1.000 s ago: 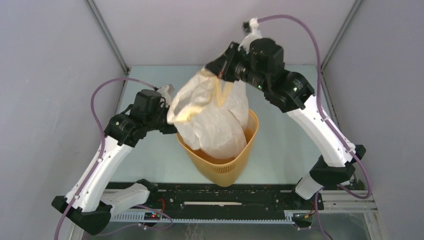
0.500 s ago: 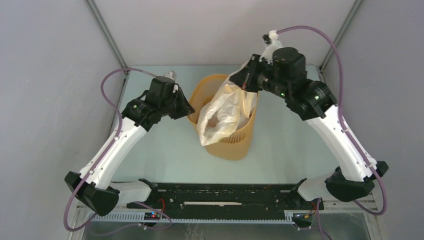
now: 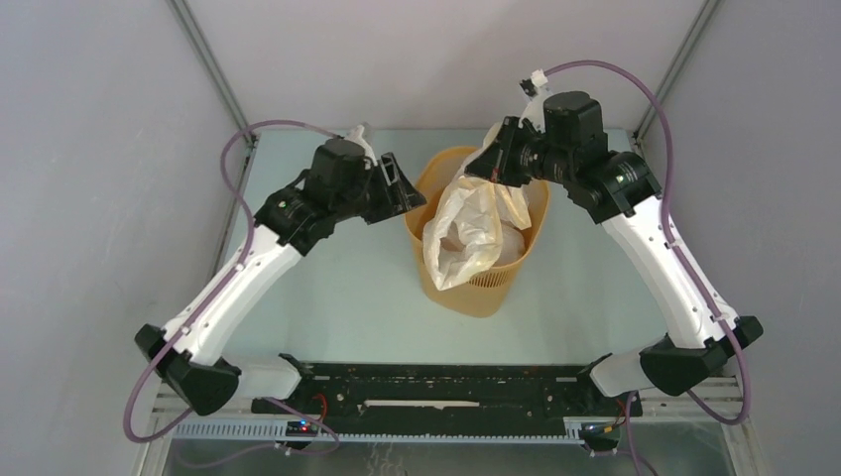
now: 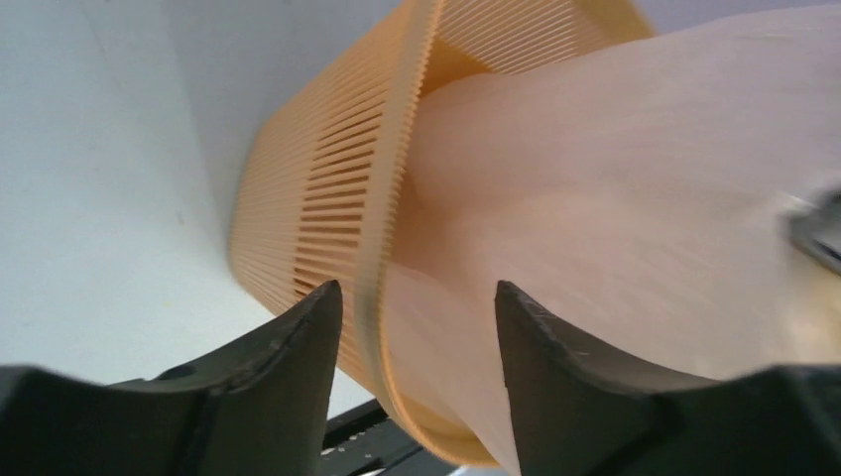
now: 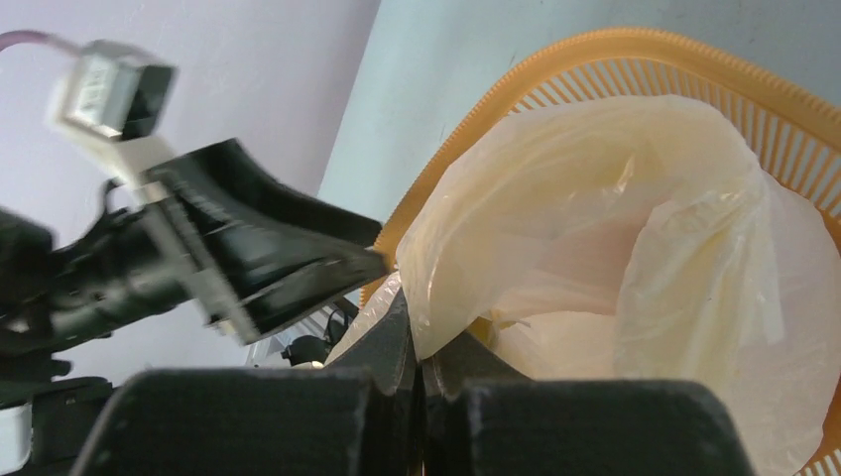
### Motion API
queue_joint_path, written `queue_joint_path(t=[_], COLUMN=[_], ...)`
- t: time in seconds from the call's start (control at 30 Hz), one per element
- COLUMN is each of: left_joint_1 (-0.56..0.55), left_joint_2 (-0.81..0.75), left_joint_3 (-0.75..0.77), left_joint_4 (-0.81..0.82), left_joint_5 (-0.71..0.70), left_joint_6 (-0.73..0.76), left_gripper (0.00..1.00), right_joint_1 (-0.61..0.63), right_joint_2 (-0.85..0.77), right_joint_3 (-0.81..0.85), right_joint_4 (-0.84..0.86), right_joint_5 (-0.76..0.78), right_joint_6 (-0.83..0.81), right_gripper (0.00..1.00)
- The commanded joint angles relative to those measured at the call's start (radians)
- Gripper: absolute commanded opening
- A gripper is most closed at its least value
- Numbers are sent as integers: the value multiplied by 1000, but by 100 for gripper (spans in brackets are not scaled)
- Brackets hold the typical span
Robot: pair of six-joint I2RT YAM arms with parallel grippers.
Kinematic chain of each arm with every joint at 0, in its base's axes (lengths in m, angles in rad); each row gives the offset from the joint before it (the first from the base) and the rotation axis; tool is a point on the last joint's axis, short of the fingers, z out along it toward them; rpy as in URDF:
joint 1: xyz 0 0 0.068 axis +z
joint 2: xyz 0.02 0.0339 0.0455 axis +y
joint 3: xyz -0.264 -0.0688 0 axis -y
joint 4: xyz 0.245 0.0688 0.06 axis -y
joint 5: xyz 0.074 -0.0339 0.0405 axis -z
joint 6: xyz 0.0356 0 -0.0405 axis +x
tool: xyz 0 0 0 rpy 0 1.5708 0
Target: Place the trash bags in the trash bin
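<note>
Trash bag part-way into the trash bin!
It fills the orange bin and spills over the near rim. The right gripper has the bag's top edge pinched tight above the opening. The left gripper is spread wide, with the bin's rim between its fingers.

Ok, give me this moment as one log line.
left gripper: open, at trash bin rim | right gripper: shut on trash bag | trash bag: partly in bin, hanging over near rim
</note>
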Motion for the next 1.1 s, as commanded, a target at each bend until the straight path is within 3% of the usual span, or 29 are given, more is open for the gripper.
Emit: queue_joint_path(t=[0.0,0.13,0.27,0.47,0.63,0.87,0.97,1.07], left_joint_1=[24,53,21,-161,-207,-207,-207,-205], left_joint_2=[-150,-231,-215,7,112,136,140,116], left_joint_3=[-5,4,76,394,538,514,494,469], left_joint_4=[47,109,282,14,-185,-202,-194,-160], left_joint_5=[51,160,358,291,154,233,279,273], left_joint_6=[-10,-2,36,249,340,350,336,328], left_gripper=[70,89,98,99,87,64,41,22], right_joint_1=[-31,-34,-34,-32,-30,-30,-30,-31], right_joint_2=[-1,13,30,32,30,15,13,9], right_joint_3=[10,36,73,88,93,96,93,96], right_joint_4=[-13,-44,-71,-73,-73,-83,-87,-106], right_joint_5=[-97,-151,-194,-241,-243,-219,-221,-200], right_joint_6=[-27,-34,-32,-17,4,19,25,6], right_gripper=[0,0,2,9,10,10,13,28])
